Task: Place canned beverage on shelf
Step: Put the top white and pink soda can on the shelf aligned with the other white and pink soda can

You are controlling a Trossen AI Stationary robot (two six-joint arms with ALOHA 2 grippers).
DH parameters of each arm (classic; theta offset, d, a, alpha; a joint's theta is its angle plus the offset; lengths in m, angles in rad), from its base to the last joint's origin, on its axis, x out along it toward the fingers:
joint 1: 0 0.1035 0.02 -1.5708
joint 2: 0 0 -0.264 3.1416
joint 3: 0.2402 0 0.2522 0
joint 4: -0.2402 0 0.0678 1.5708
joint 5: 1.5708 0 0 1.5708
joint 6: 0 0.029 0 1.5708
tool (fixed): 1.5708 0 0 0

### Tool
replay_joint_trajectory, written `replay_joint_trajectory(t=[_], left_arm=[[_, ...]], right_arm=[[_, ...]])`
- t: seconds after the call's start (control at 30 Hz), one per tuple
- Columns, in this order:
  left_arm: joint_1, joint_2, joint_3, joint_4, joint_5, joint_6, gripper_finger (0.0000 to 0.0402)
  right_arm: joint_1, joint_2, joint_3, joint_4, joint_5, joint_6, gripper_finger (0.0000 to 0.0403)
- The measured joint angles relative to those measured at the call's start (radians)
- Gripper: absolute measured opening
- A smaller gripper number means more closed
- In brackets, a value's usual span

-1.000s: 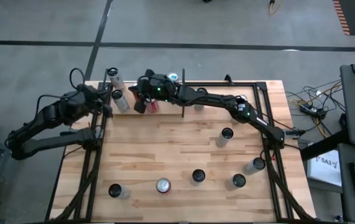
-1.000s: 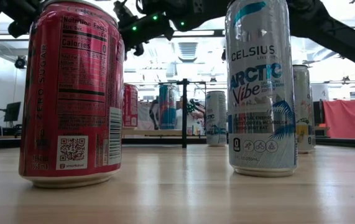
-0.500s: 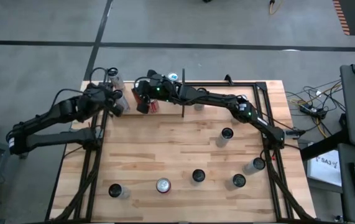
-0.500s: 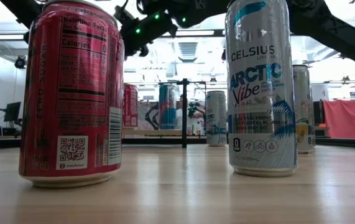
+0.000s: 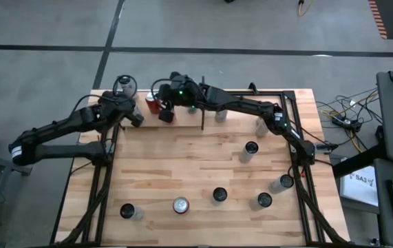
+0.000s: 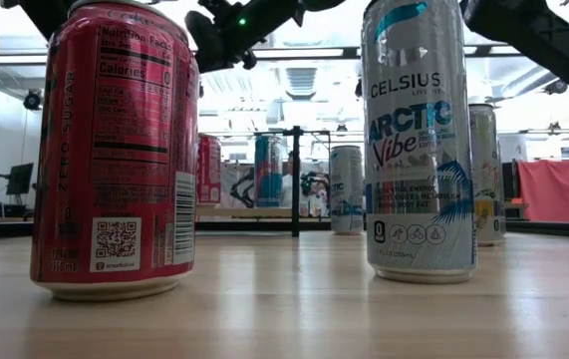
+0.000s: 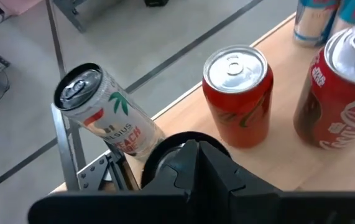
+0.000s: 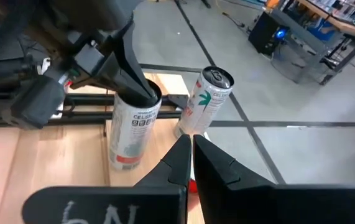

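The shelf point(image 5: 182, 122) is the pale panel at the table's far left, with a black upright rod point(image 5: 203, 103). On it stand two red cans point(image 7: 236, 93) point(image 7: 339, 93) and a white Celsius can point(image 8: 130, 134). My left gripper point(image 8: 141, 87) is shut over the white can. A second white can point(image 8: 207, 102) with a palm print stands tilted at the far left corner, against a grey post point(image 7: 59, 143). My right gripper point(image 5: 163, 109) is shut and hovers high above the red cans, touching nothing. My left gripper rests its shut fingertips on the top rim point(image 8: 146, 94) of the white Celsius can. The fingers slant down onto it from the table's left side. The can stands upright on the shelf. In the left wrist view the fingers point(image 7: 189, 155) cover the can's top.
Several more cans stand on the open table point(image 5: 182, 162), among them a red one point(image 6: 115, 150) and a tall Celsius one point(image 6: 419, 140) near the front edge. A black metal frame point(image 5: 296, 131) edges the table. Blue cans point(image 7: 308, 18) stand farther along the shelf.
My left gripper has gone toward the table's right edge and down, onto the white can's top. My right gripper has moved a little toward the table's right edge and tipped up toward level. Both stay shut.
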Motion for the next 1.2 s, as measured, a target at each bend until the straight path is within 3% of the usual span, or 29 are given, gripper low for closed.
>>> replay_joint_trajectory(t=[0.33,0.8,1.2], left_arm=[[0.001,0.063,0.005,0.011,-0.026,-0.063,0.0],[0.002,0.073,0.003,0.0,-0.072,-0.316,0.0],[0.002,0.065,0.002,-0.009,-0.103,-0.368,0.0]], right_arm=[[0.0,-0.006,0.0,-0.05,-0.001,0.009,0.0009],[0.002,-0.014,0.0,-0.129,-0.001,0.02,0.0009],[0.003,-0.074,0.0,-0.25,-0.001,0.027,0.0009]])
